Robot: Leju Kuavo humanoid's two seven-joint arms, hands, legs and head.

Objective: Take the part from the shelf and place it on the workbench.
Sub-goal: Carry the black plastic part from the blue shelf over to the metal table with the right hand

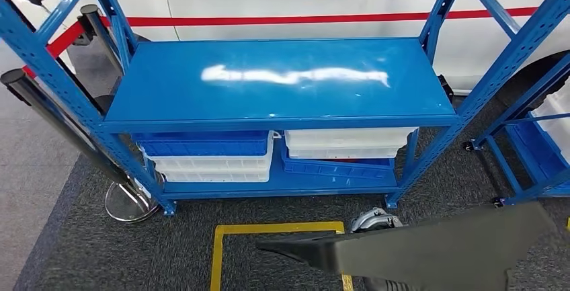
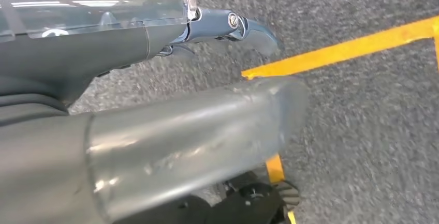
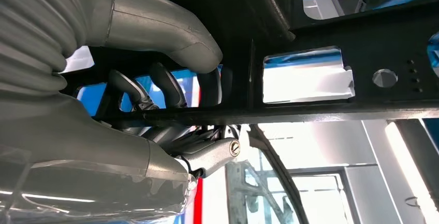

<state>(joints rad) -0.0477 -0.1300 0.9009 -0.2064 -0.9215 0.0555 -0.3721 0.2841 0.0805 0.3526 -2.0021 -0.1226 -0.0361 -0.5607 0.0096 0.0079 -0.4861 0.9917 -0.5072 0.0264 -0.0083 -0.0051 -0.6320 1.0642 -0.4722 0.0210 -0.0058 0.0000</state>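
Right hand [image 3: 155,94] fingers [image 3: 163,81] curl round black part [image 1: 437,247], carrying step; left hand [image 2: 171,94] holds nothing, fingers loosely spread; blue shelf [image 1: 282,79] ahead; next: find workbench, lower part

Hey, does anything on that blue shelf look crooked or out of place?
Yes. On the lower shelf, a blue tray lies tilted beneath the white bins, one end higher than the other, while the other bins sit stacked flat.
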